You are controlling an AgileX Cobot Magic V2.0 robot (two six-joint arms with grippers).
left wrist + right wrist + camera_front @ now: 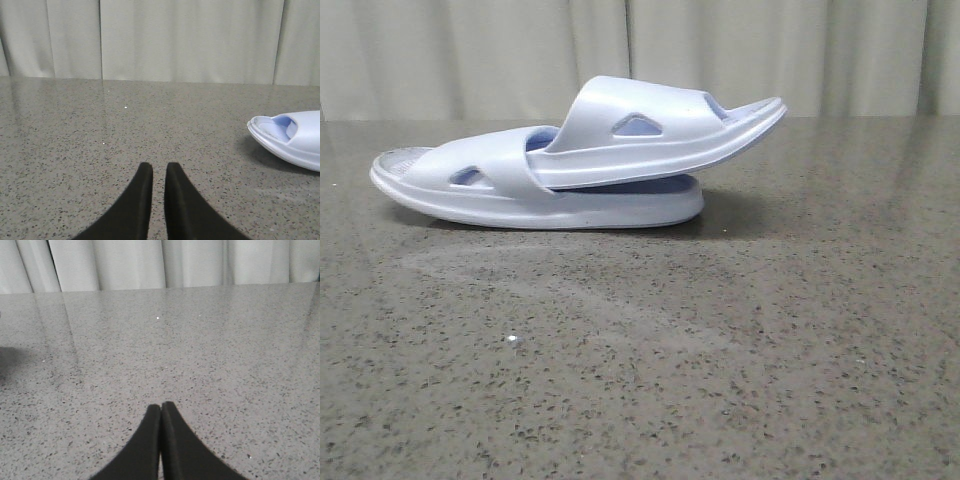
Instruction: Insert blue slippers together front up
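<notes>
Looks essentially finished, judging by how things lie. Out on the speckled grey worktop (740, 380), toward its far side and left of centre in the front view: the 2 blue slippers, nested. Lower slipper (480, 185) flat on its sole, one end pointing left. Upper slipper (650, 130) pushed in under the lower one's strap, its inserted end hidden there, its free end tilted up and jutting out to the right, clear of the worktop and overhanging the lower sole. Both straps facing up, triangular side cut-outs visible on each. Cannot tell from these views how deep the insertion goes or whether the pair would hold if nudged. No arm or tool anywhere in the front view, so nothing touching the pair. Left tool (154, 170) low over bare worktop, holding nothing, the 2 dark fingers nearly together with only a narrow slit between; one end of the lower slipper (295, 137) visible at the edge of that wrist view, well apart from the fingertips. Right tool (161, 407) pressed fully closed, fingers touching, gripping nothing, over bare worktop with only a sliver of the slippers and their shadow at the left edge of that view. White curtain (640, 50) behind the worktop in all 3 views. Left to do, as a judgement: little or nothing beyond keeping both arms clear; perhaps a firmer seating of the upper slipper, if a flatter, tighter fit is wanted.
</notes>
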